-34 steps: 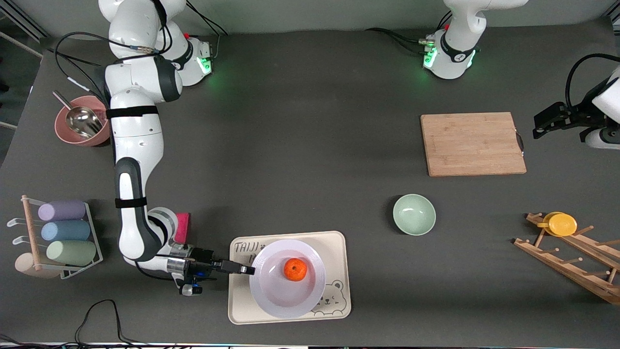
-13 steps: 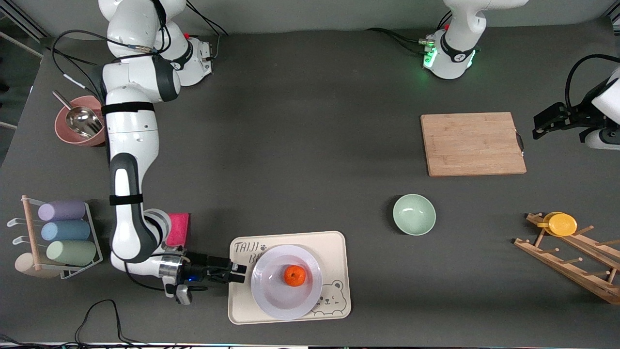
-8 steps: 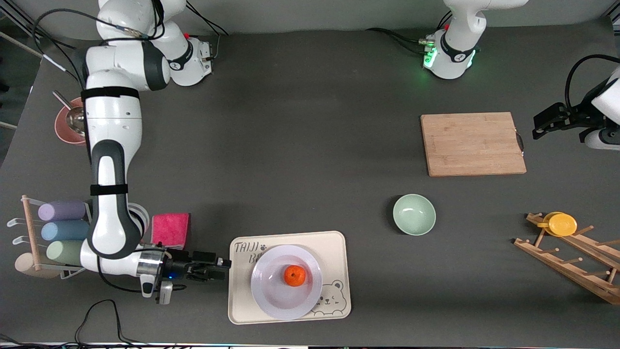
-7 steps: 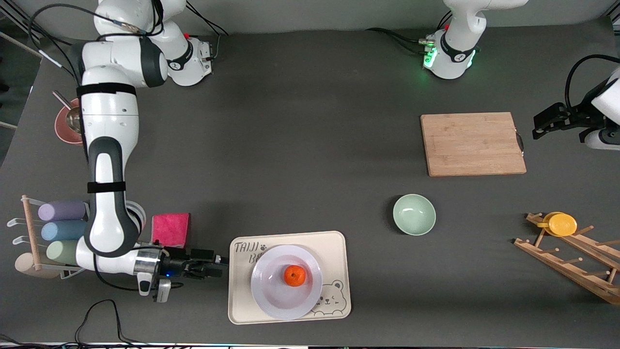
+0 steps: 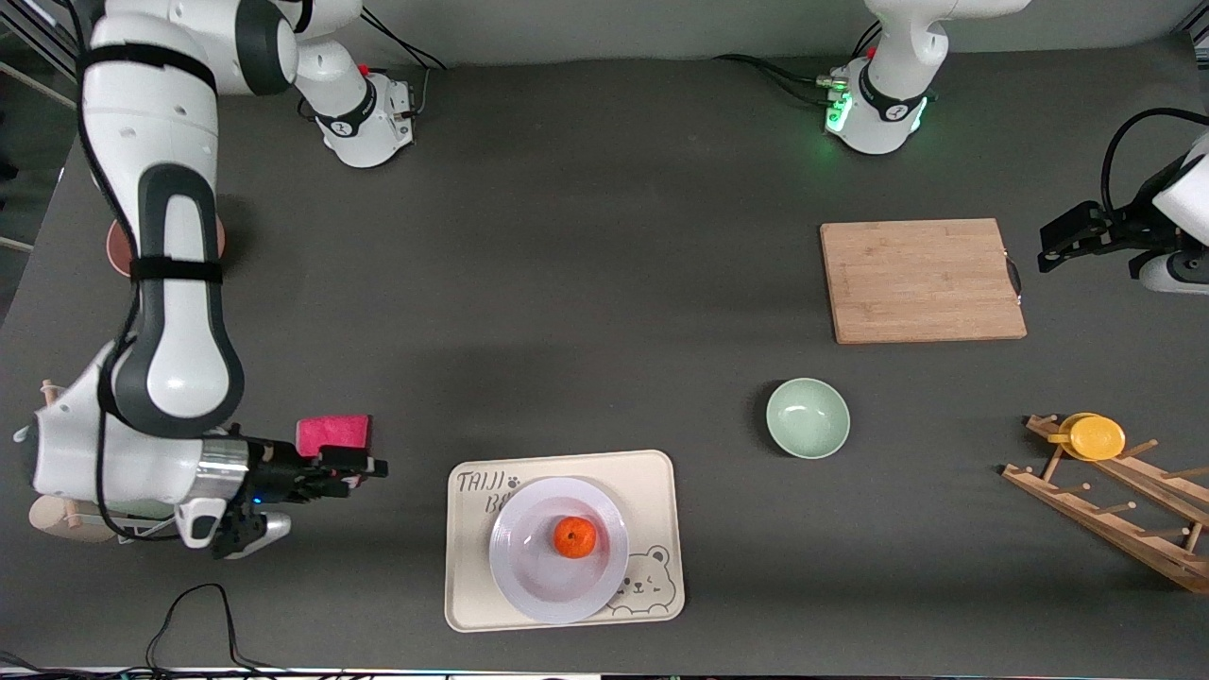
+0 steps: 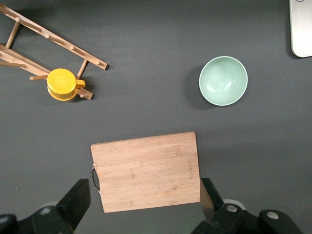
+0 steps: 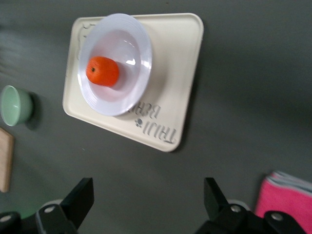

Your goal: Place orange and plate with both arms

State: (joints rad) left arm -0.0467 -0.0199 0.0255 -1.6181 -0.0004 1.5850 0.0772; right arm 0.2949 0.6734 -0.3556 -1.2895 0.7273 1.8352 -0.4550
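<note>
1. The orange (image 5: 575, 537) sits in the plate (image 5: 529, 586), which lies on the cream bear tray (image 5: 652, 472) near the surface's (image 5: 586, 283) front edge.
2. The right gripper (image 5: 364, 467) hangs over the surface beside the pink cloth (image 5: 331, 433), toward the right arm's end, its fingers (image 7: 80, 200) wide and empty; its wrist view shows the tray's lettering and the cloth's edge.
3. The green bowl (image 5: 808, 418) stands farther back.
4. The left gripper (image 5: 1063, 241) waits past the cutting board (image 5: 921, 280), fingers (image 6: 78, 200) wide; its wrist view shows this spread, over the board, with the yellow cup (image 6: 62, 84) on the wooden rack (image 6: 29, 48).
</note>
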